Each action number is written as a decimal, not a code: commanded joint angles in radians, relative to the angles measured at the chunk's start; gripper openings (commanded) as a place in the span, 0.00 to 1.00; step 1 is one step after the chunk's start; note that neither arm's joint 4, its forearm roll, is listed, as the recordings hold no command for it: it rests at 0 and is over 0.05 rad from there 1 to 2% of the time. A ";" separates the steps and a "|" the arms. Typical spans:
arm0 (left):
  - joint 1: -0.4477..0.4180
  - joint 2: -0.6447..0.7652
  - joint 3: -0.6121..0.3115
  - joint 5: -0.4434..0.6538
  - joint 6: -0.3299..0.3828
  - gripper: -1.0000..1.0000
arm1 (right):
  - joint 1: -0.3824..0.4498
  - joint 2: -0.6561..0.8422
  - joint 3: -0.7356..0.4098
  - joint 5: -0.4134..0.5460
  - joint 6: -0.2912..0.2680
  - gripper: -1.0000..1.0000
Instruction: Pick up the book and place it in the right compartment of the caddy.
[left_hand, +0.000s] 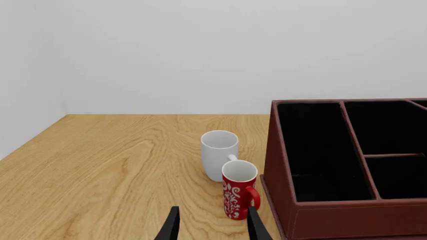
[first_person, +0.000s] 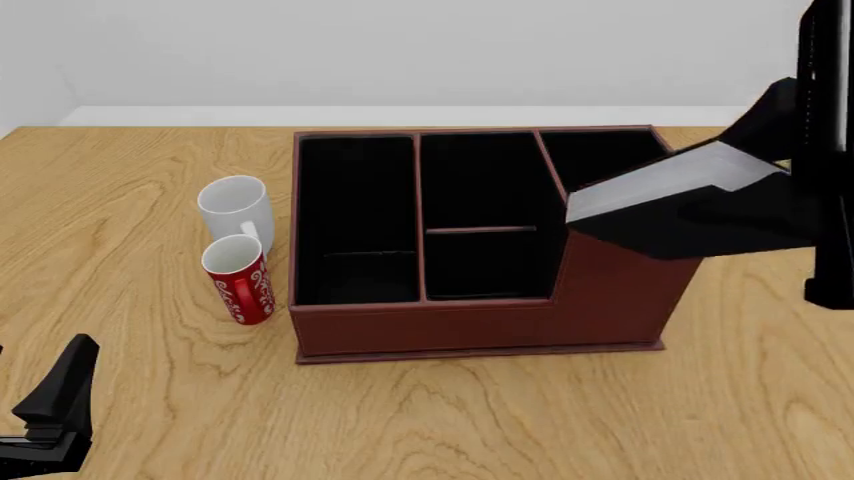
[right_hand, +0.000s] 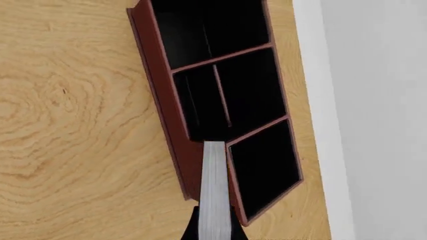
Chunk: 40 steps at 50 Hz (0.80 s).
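Clamped between my right gripper's (right_hand: 213, 225) fingers is the book (right_hand: 214, 185), its pale page edge a narrow strip at the lower middle of the right wrist view. From the front view I see the book (first_person: 667, 190) held in the air, tilted, its lower end over the near-left corner of the right compartment (first_person: 607, 155) of the caddy (first_person: 481, 330), above the wall dividing that section from the middle one; I cannot tell whether it touches the rim. The right arm (first_person: 821, 150) comes down from the upper right edge. The right compartment's front wall stands taller than the rest of the caddy, and its black interior holds nothing I can see. Moving outward, the caddy shows a divided middle section (first_person: 481, 225) and a long narrow section (first_person: 354, 215) at its left end. Just beside that left end stand 2 mugs on the wooden table (first_person: 134, 380): a red patterned mug (first_person: 240, 280) nearer me and a white mug (first_person: 238, 210) just behind it, close together. My left gripper (left_hand: 212, 227) hangs low at the near-left of the table, fingers parted and holding nothing, pointing toward the red mug (left_hand: 239, 195).
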 joint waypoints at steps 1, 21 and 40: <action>0.000 0.000 0.000 0.000 0.000 1.00 | -0.026 0.013 -0.087 0.000 -0.009 0.00; 0.000 0.000 0.000 0.000 0.000 1.00 | -0.119 0.109 -0.262 0.000 0.054 0.00; 0.000 0.000 0.000 0.000 0.000 1.00 | -0.165 0.211 -0.364 0.000 0.038 0.00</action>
